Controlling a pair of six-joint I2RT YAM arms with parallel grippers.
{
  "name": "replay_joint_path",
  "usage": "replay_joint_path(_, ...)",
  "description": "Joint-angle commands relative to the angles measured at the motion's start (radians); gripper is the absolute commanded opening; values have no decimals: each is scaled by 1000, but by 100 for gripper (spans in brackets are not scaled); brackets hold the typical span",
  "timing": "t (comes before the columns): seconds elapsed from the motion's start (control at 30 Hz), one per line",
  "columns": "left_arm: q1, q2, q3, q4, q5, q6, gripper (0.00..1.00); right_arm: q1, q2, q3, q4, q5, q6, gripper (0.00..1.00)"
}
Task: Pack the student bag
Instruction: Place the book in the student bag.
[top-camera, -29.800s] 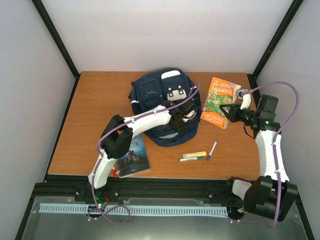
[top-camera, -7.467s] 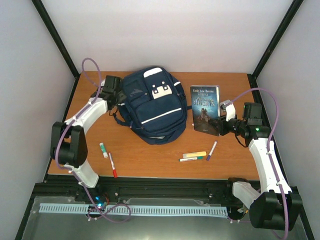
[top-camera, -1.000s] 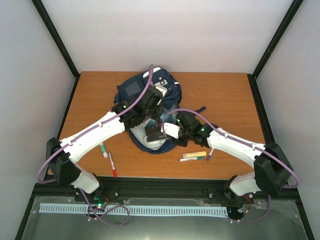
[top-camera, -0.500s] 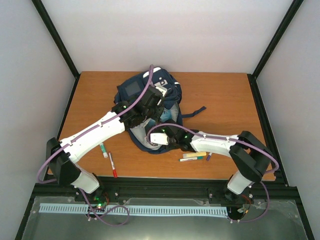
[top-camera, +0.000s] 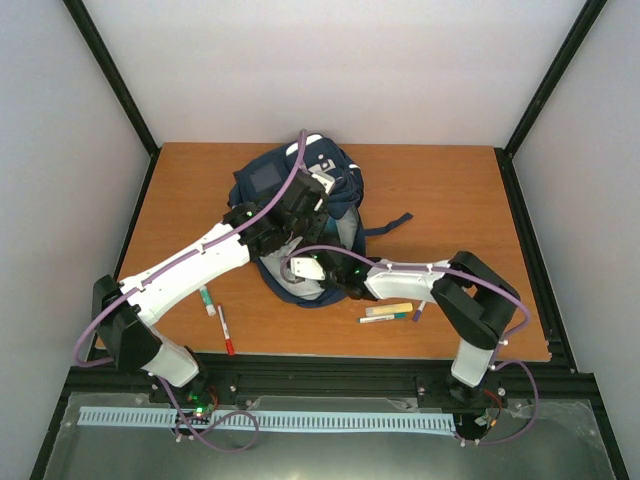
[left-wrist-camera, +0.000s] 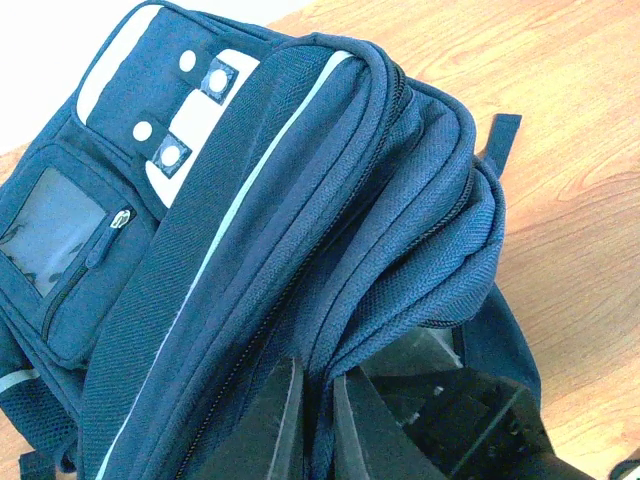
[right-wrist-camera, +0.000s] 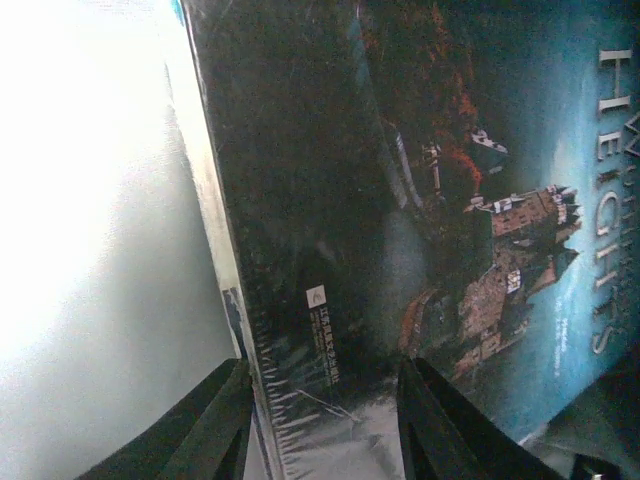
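Two arms lean over your wooden tabletop (top-camera: 450, 190) and meet at the student bag (top-camera: 262, 180), a navy backpack lying about midway between the left and right edges, closer to the far edge. Your left tool (left-wrist-camera: 312, 375) is pinched closed on a fold of the bag's fabric beside a zip line. Your right tool (right-wrist-camera: 322, 370) is at the bag's near side, a finger on either side of a dark book (right-wrist-camera: 480, 200) with a castle cover; whether it grips the book cannot be told. By the near edge lie a yellow highlighter (top-camera: 390, 309) toward the right edge and a red pen (top-camera: 225, 330) toward the left.
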Motion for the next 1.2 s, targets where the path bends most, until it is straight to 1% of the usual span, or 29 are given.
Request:
replay_joint_path(0.0, -3, -65, 28, 93, 16, -11, 1, 4, 64, 62, 168, 97, -74, 39)
replay_joint_path(0.2, -3, -74, 27, 94, 29, -10, 1, 4, 139, 113, 278, 176, -131, 38)
replay_joint_path(0.37, -3, -75, 30, 92, 47, -11, 1, 3, 169, 111, 365, 220, -200, 38)
replay_joint_path(0.7, -3, -76, 30, 92, 57, -14, 1, -22, 215, 139, 341, 241, -180, 35)
replay_joint_path(0.77, -3, -74, 31, 91, 58, -14, 1, -22, 201, 134, 309, 230, -160, 35)
replay_joint_path(0.93, -3, -71, 31, 91, 54, -13, 1, -17, 113, 108, 170, 169, -74, 42)
replay_joint_path(1.03, -3, -68, 31, 91, 58, -13, 1, -13, 20, 84, 41, 104, -5, 45)
replay_joint_path(1.17, -3, -62, 31, 86, 40, -3, 1, 1, -88, 38, -130, 18, 105, 47)
